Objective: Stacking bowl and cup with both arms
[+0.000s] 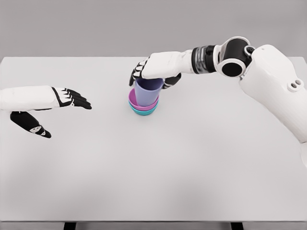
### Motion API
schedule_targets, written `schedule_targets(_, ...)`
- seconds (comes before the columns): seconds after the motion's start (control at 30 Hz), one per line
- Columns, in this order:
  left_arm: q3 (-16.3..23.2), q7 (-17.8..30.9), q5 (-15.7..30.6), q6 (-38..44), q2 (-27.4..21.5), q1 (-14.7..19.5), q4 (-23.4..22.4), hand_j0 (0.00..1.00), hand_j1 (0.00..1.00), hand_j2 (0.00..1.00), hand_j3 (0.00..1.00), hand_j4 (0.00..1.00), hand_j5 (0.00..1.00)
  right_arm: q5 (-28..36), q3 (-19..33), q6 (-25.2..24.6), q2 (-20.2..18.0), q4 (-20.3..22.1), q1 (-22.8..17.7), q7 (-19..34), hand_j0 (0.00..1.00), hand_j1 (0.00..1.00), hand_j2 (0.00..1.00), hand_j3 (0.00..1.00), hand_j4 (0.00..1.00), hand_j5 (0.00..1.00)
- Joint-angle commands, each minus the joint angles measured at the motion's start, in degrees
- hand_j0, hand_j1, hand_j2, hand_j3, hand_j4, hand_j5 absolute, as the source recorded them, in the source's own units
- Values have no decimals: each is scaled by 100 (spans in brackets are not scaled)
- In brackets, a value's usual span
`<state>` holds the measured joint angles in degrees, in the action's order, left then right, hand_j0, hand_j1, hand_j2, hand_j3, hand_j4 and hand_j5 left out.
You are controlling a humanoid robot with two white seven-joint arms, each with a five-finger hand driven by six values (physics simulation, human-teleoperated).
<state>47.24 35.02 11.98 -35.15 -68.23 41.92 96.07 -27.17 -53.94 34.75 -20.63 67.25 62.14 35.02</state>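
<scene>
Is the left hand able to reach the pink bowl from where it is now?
Probably yes. The left hand is open and only bare table lies between it and the pink bowl, but the right hand grips the purple cup inside.

One head camera looks steeply down (from the robot's side) over the table point(153, 182).

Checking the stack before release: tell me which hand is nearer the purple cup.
Right. The right hand sits on top of the purple cup, fingers curled around its rim. The left hand is open, well off to the cup's left.
</scene>
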Motion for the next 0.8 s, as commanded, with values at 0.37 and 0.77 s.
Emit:
schedule_targets(0.37, -5, -2, 41, 15, -6, 0, -9, 100, 100, 100, 100, 100, 100, 54, 1078, -39, -108, 323, 0, -2, 100, 100, 100, 100, 100, 100)
schedule_targets(0.77, -5, -2, 41, 15, -6, 0, -9, 100, 100, 100, 100, 100, 100, 80, 2178, 25, -2587, -72, -1389, -2, 100, 100, 100, 100, 100, 100)
